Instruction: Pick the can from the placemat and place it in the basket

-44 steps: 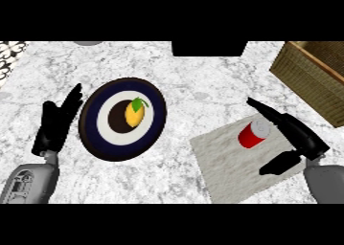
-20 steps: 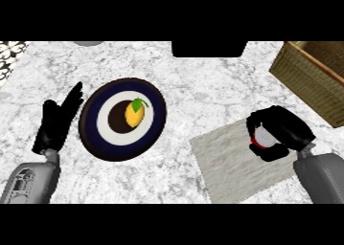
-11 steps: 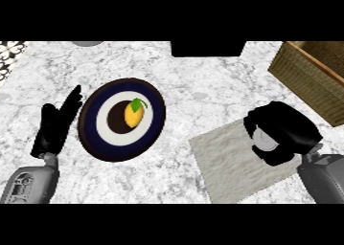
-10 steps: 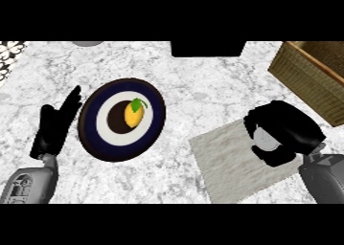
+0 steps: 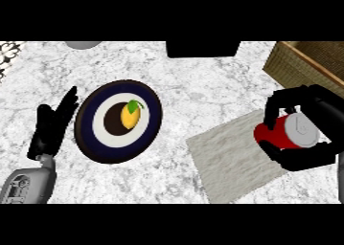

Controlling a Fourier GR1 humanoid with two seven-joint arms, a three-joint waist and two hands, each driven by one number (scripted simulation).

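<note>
Since two seconds ago your right hand [image 5: 328, 117] has closed round the can [image 5: 287, 133] and taken it up off the placemat [image 5: 231, 160], where it stood upright before. The hand now sits nearer the basket than it did.

Your left hand [image 5: 52, 125] rests at the view's left, fingers straight and pointing up, holding nothing. Just to its right, close by the fingertips, lies the dark blue plate [image 5: 87, 138] with a white ring and a yellow fruit [image 5: 132, 116] at its middle.

Further right, between the plate and your right hand, the grey placemat lies flat on the marble counter [image 5: 195, 91]. Its right corner runs under your right hand.

The red can is in that hand, tipped so its pale end faces up at you. Fingers curl over it from above and the thumb wraps it from below. It hangs over the placemat's right edge.

The woven basket [image 5: 302, 64] stands just beyond the hand's fingers, at the upper right, apart from the can.
</note>
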